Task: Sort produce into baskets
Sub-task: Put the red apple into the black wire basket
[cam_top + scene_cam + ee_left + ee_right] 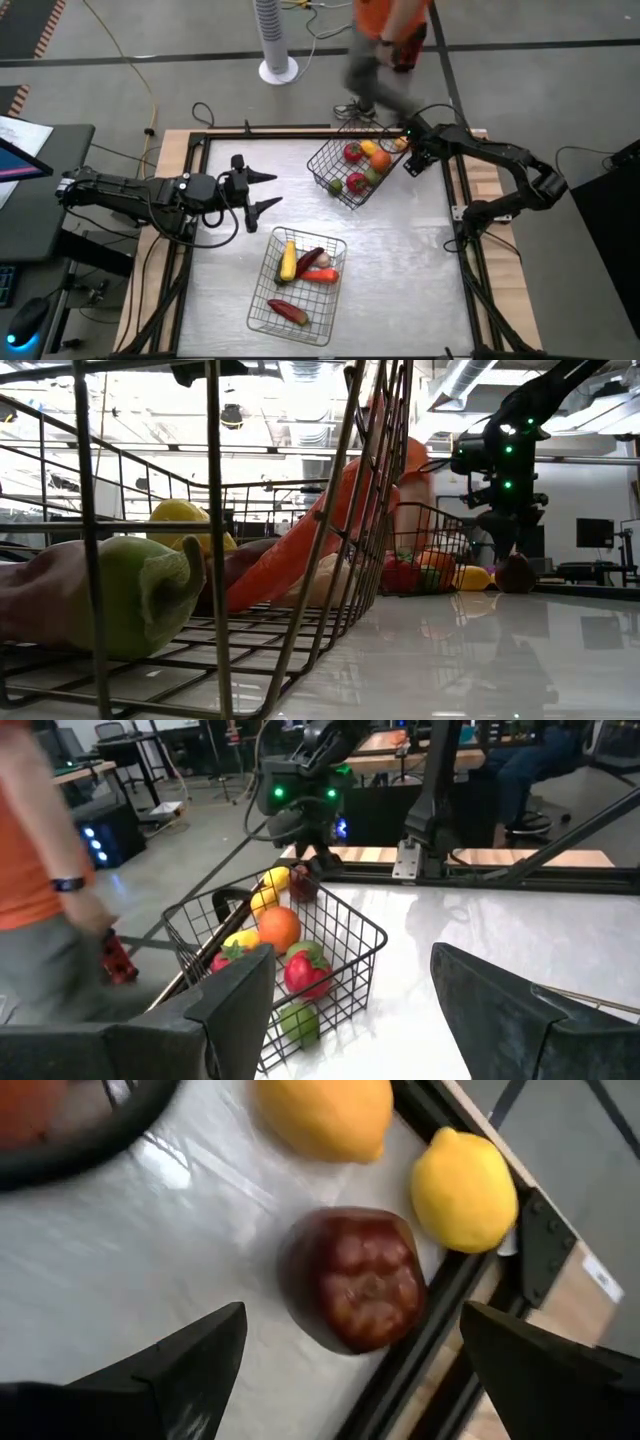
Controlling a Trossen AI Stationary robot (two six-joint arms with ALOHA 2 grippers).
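Observation:
A wire basket (340, 172) at the far right holds round produce: red, orange, yellow and green pieces (280, 930). A second wire basket (296, 288) near the front holds long pieces: yellow, orange and red (303, 265). My right gripper (352, 1315) is open above a maroon round fruit (355, 1290), one finger on either side, not touching it. The fruit rests on the table by the far right frame, beside two lemons (465, 1190). The right gripper also shows in the high view (411, 163). My left gripper (277, 190) is open and empty, left of the round-produce basket.
A person in orange (385, 40) moves just beyond the table's far edge. The black table frame (440, 1310) runs right beside the maroon fruit and lemons. In the low view the near basket's mesh (215, 560) fills the foreground. Bare tabletop (410, 260) lies at the right.

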